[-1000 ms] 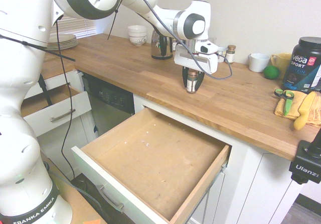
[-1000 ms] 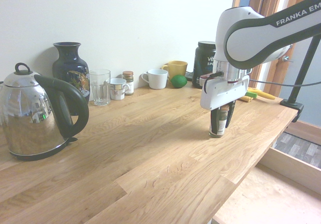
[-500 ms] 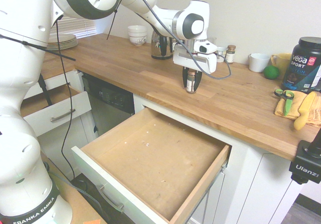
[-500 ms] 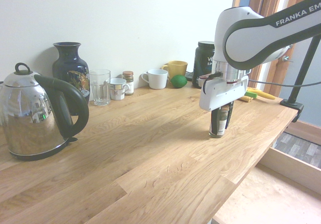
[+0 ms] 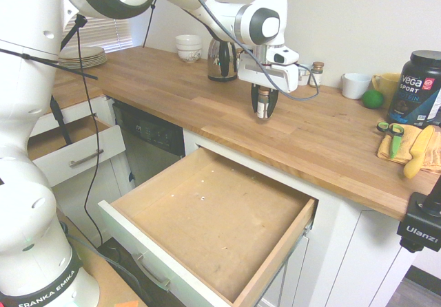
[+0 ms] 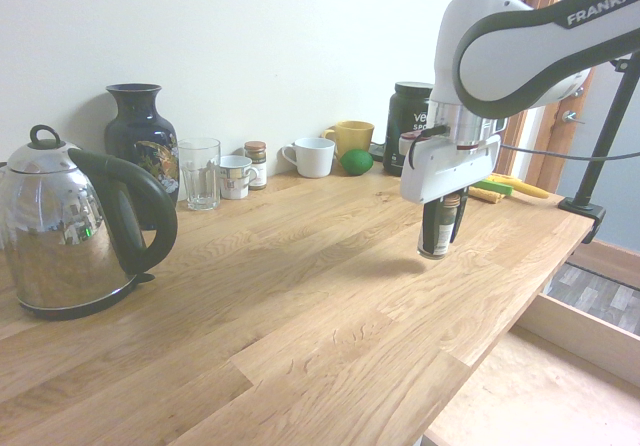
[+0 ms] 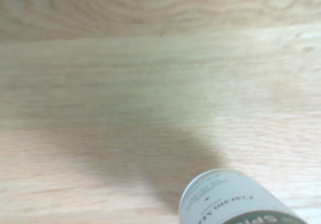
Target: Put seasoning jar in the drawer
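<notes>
Wooden countertop (image 6: 300, 296), pincer (image 5: 263, 104) pinching seasoning jar (image 6: 440, 228) (lifted clear), open drawer (image 5: 207, 217) below, kettle (image 6: 70, 226) well apart.

Closed around the seasoning jar (image 6: 440, 228) since a second ago, gripper (image 6: 441, 231) now raised; jar lifted clear of the wooden countertop (image 6: 300, 296), its shadow cast on the wood beneath.

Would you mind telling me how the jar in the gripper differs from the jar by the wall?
The held jar hangs off the counter in the shut gripper; the wall jar stands on it. The held jar is out front, the wall jar among cups. Both are small, brown-lidded, upright.
</notes>
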You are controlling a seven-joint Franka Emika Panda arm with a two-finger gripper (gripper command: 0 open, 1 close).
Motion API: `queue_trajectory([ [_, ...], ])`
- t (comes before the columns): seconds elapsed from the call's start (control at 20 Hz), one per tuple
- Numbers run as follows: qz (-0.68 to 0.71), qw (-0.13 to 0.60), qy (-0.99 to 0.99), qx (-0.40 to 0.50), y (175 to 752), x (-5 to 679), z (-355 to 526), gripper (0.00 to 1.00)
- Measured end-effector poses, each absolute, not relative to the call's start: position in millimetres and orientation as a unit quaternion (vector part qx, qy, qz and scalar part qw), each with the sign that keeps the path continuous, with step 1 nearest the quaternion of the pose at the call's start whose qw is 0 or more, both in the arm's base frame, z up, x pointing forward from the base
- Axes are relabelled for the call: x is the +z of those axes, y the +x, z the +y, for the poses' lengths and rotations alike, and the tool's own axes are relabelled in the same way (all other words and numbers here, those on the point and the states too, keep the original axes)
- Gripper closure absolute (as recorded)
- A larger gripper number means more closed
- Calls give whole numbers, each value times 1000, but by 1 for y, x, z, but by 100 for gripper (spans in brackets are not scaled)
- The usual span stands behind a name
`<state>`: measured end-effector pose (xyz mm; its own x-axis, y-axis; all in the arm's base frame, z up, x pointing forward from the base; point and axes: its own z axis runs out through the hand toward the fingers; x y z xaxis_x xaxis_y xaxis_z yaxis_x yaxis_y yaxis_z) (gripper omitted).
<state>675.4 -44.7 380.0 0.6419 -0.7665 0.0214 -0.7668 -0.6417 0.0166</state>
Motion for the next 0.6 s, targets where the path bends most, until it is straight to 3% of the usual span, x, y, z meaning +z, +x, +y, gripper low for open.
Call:
queue_trajectory([
  [0.6,-417,4,909,3,544,399,-44,100],
])
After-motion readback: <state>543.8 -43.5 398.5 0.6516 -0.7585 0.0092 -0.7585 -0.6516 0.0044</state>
